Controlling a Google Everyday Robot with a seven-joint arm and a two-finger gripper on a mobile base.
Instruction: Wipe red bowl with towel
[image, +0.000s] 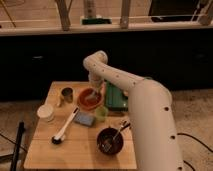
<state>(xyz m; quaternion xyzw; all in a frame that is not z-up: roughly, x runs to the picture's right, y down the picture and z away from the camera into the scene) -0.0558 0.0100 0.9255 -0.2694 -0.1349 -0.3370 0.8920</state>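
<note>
No legible writing on the wooden table (75, 150)

No text, label, brand or number can be read on any object. The gripper (96, 94) sits over the red bowl (87, 103), toward 12 o'clock from the table's centre.

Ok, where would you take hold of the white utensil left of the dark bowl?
Probably mid-handle on the white utensil, from straight above, gripping across its width: it lies flat on the table, slim and straight, slanting from its dark head up toward the blue pad. The gripper is at the red bowl.
</note>
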